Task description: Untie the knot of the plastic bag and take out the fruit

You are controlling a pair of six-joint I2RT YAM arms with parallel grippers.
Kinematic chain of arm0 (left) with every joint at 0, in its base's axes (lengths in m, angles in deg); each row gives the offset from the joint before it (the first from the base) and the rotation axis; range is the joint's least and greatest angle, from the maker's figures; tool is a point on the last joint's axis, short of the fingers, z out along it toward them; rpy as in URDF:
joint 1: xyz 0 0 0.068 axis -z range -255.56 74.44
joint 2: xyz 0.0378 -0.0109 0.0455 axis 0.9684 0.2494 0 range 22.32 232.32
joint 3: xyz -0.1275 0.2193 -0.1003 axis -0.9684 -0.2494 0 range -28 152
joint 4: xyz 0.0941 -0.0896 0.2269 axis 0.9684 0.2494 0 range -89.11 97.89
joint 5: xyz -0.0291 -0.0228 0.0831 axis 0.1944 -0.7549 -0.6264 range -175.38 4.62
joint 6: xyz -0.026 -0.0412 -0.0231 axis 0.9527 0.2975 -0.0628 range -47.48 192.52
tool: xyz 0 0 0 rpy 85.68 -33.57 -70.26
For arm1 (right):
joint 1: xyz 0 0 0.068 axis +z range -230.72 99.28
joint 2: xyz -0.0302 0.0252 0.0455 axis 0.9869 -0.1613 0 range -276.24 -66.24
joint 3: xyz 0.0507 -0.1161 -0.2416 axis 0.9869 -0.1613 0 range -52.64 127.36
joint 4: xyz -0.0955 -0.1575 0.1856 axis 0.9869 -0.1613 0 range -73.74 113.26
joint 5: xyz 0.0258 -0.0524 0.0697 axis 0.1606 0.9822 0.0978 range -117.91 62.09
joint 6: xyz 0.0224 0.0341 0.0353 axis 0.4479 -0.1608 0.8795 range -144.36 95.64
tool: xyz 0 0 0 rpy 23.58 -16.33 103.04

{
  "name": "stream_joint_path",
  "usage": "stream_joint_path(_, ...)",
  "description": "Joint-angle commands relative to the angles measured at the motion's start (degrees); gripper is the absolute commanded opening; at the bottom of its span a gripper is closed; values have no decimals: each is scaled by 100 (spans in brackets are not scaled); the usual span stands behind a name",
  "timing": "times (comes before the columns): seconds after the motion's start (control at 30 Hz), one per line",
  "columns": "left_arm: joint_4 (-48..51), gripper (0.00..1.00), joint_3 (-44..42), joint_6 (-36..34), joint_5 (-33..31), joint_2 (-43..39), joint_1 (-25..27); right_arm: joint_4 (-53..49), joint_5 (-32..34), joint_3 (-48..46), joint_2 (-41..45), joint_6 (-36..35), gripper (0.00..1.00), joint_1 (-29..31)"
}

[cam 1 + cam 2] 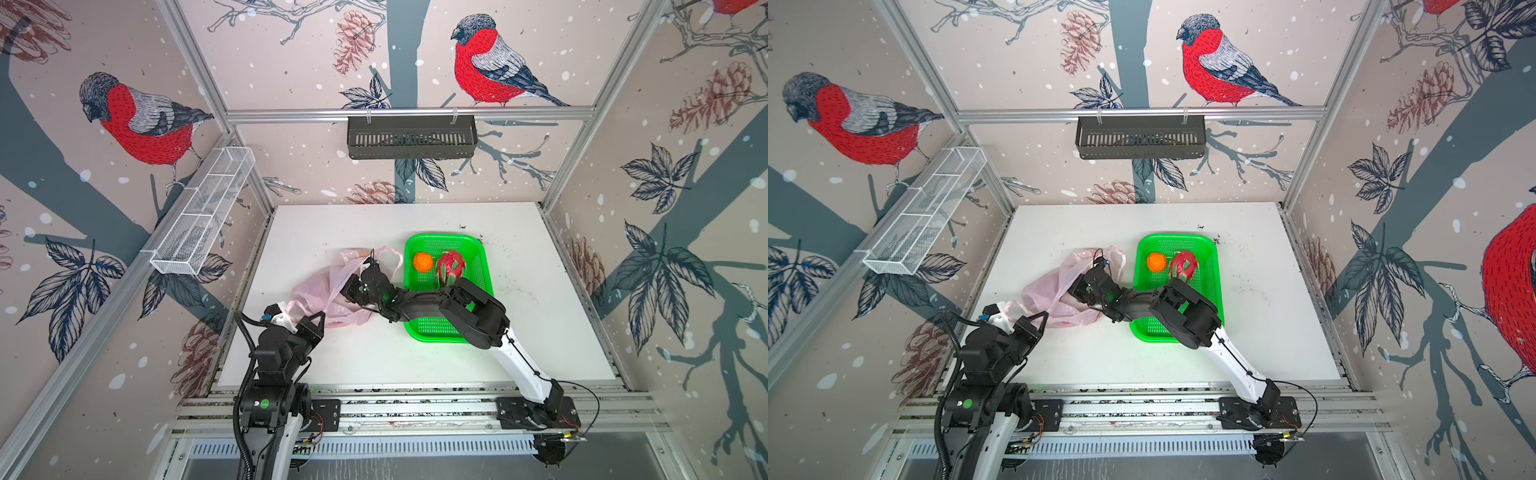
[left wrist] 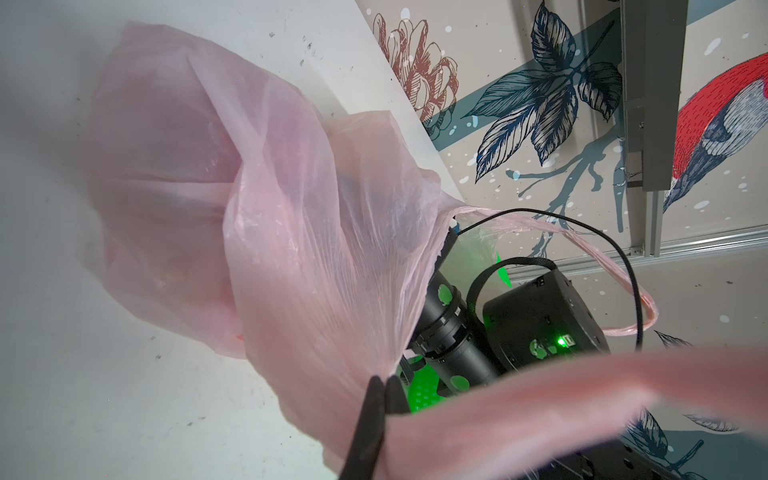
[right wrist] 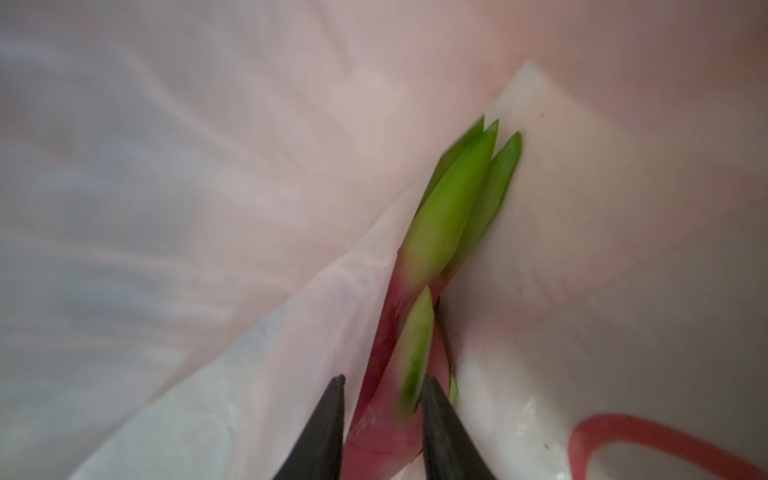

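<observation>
Where the crinkled plastic bag [image 1: 309, 291] meets our white table [image 1: 540, 332], left fingers [image 2: 370, 411] pinch its film; right fingers [image 3: 324, 432] flank a green-tipped dragon fruit [image 3: 444, 208]; grip unclear.

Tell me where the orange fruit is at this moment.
In both top views the orange fruit lies in the far left part of the green basket, just left of the dragon fruit there and right of the plastic bag.
</observation>
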Motion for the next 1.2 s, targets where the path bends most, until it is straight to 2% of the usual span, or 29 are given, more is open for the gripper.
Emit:
stream_joint_path(0.0, -118, 0, 48, -31, 72, 4, 0, 3, 103, 32, -54, 80, 31, 0)
stream_joint_path(0.3, -130, 0, 48, -28, 89, -25, 2, 69, 118, 85, -191, 168, 28, -13)
stream_joint_path(0.77, -253, 0, 21, -36, 167, 32, 1, 267, -199, 611, -640, 289, 35, -9)
stream_joint_path(0.97, -303, 0, 21, -83, 168, 116, 4, 420, -206, 559, -673, 353, 23, -16)
stream_joint_path(1.17, -320, 0, 17, -75, 137, 95, 4, 480, -205, 457, -584, 301, 18, -30)
